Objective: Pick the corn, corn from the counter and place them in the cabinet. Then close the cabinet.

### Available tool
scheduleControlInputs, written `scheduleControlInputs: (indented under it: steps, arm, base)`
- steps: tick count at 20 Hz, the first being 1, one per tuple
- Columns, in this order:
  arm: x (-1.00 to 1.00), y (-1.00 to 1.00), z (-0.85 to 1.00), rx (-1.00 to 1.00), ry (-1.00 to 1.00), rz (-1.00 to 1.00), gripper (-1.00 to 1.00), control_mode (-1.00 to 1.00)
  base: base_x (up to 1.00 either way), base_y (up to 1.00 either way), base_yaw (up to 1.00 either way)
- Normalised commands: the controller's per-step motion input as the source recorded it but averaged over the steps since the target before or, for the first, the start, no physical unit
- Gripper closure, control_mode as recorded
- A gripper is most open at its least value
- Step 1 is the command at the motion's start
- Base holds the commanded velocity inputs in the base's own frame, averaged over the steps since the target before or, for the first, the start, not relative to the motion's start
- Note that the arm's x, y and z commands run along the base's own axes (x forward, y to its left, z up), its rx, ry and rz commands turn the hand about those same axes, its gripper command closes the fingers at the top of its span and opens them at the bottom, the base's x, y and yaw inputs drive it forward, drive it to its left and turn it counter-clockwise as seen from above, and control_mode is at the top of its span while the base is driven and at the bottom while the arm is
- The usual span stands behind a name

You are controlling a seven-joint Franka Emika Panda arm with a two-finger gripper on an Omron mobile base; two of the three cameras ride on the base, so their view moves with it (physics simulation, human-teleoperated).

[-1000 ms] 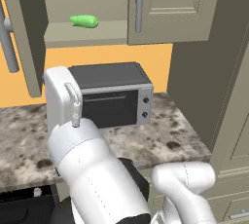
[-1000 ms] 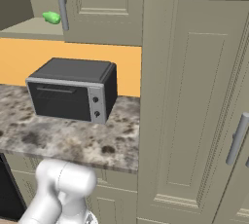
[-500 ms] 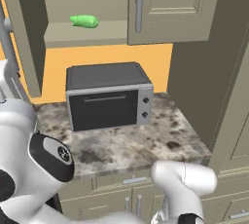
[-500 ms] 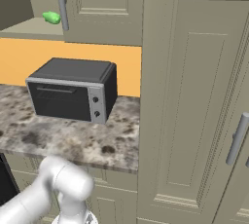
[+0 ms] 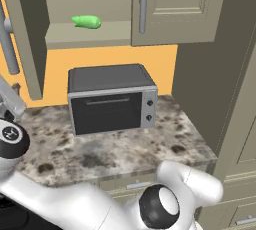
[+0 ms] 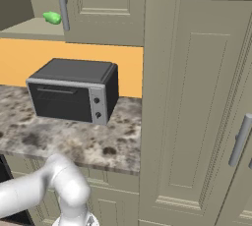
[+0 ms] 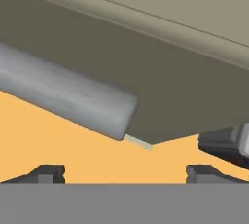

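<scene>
One green corn [image 5: 86,21] lies on the lower shelf of the cabinet [image 5: 90,35], also seen as corn [image 6: 51,17] in the right base view. The cabinet's left door [image 5: 29,44] stands open; its right door [image 5: 175,9] is shut. In the hand view my gripper [image 7: 125,173] is open and holds nothing. Its two fingertips [image 7: 46,172] sit just under the lower end of the open door's grey bar handle [image 7: 68,99], without touching it. In the left base view my arm bends away to the far left, beside that door.
A dark toaster oven [image 5: 110,99] stands on the speckled counter [image 5: 115,149] below the cabinet, its corner [image 7: 226,145] in the hand view. An orange wall lies behind. The tall beige side unit [image 6: 197,97] closes off the right side.
My arm has swung from in front of the toaster oven to the far left, by the open door. The corn on the shelf has not moved. The gripper has stayed open.
</scene>
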Motion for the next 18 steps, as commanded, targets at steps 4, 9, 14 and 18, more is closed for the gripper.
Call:
scheduleControlInputs:
  steps: [4, 9, 14, 18]
  arm:
    - [0.37, -0.16, 0.30, -0.02, -0.35, -0.32, -1.00, -1.00]
    - [0.55, -0.86, 0.08, -0.01, -0.04, -0.40, -1.00, -1.00]
    - [0.68, -1.00, 0.01, 0.00, 0.00, -0.17, -1.00, -1.00]
    - [1.00, -1.00, 0.00, 0.00, 0.00, 0.01, -1.00, -1.00]
  base:
    - [0.00, 0.00, 0.00]
    - [0.00, 0.00, 0.00]
    - [0.00, 0.00, 0.00]
    - [0.00, 0.00, 0.00]
